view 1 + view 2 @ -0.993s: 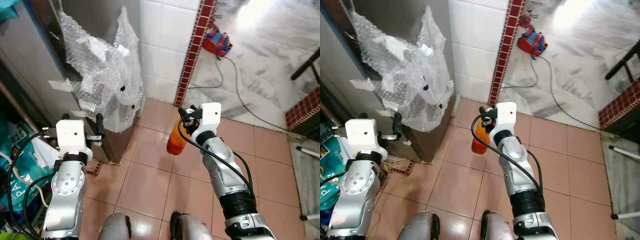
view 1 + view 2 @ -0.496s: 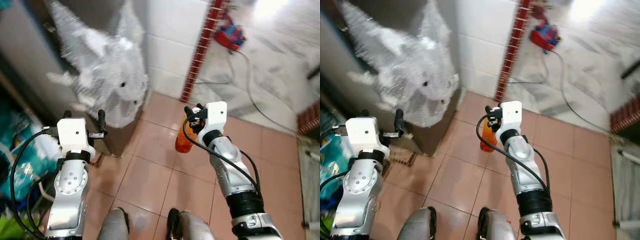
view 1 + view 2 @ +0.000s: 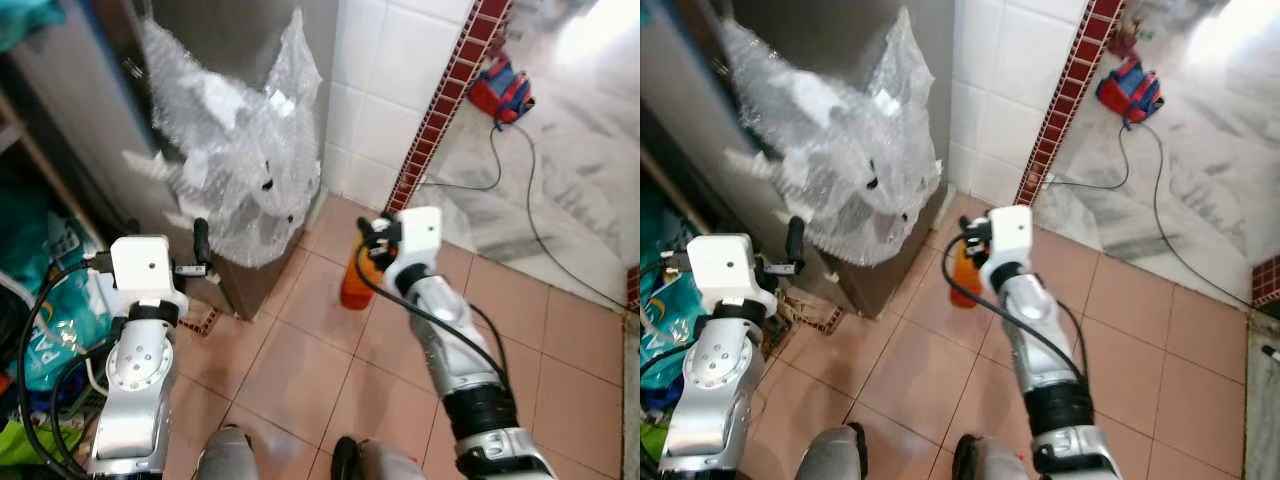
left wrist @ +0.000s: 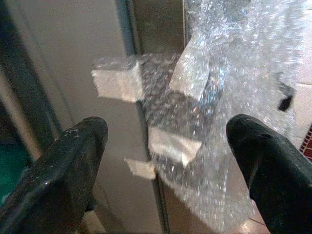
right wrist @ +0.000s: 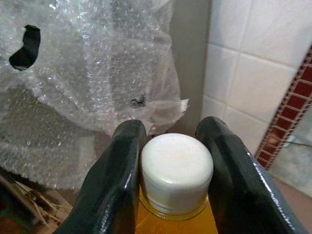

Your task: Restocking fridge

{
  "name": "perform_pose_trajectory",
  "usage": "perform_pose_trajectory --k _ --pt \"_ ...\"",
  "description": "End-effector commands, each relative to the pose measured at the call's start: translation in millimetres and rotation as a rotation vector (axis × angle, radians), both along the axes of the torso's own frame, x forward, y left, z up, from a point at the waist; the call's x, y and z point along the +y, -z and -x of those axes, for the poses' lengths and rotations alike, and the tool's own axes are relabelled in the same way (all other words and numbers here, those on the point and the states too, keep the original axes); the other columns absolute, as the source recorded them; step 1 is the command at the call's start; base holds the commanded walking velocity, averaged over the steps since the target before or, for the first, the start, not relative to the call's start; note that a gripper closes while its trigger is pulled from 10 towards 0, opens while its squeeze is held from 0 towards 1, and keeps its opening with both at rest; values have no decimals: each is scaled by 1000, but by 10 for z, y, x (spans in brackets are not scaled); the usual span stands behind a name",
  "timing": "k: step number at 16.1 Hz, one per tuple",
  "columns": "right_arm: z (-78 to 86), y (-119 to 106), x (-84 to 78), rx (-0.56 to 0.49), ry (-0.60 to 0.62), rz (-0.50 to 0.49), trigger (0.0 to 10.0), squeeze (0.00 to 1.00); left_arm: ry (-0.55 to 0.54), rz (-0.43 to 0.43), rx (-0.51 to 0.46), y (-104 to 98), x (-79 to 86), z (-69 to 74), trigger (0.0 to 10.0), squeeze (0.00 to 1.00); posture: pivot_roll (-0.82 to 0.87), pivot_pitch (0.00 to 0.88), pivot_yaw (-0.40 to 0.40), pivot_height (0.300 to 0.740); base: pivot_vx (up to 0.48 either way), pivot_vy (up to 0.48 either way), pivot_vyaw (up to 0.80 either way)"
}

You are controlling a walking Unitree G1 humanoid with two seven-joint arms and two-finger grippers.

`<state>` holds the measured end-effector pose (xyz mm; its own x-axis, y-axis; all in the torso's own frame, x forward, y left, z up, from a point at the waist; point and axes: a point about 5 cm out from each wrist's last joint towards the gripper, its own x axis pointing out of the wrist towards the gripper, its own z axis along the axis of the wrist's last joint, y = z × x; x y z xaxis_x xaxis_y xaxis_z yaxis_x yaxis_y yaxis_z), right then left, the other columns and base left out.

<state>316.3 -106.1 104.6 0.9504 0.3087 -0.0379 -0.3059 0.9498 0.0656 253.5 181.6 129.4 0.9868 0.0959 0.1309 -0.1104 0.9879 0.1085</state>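
The bubble wrap is clear, crinkled plastic over a matt grey metal-looking fridge side. The orange bottle is translucent plastic with a smooth white cap (slightly satin). Floor tiles look matt terracotta; wall tiles are glossy white.

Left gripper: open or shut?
Open. The left gripper has its two black fingers spread wide, with nothing between them, facing the bubble wrap.
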Motion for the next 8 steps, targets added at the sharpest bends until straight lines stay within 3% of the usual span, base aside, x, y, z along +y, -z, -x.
perform_pose_trajectory --k 1,6,8 --pt "-21 -37 -22 -24 5 6 10000 0 5 -1 3 9 4 11 10000 0 132 138 -64 740 364 251 0" --pt "8 3 -31 -9 8 -1 10000 0 11 -4 7 8 -1 10 10000 0 135 140 -58 740 345 289 80" --pt "12 16 -30 -8 5 3 10000 0 21 1 7 14 -24 2 10000 0 138 129 -56 740 0 0 0"
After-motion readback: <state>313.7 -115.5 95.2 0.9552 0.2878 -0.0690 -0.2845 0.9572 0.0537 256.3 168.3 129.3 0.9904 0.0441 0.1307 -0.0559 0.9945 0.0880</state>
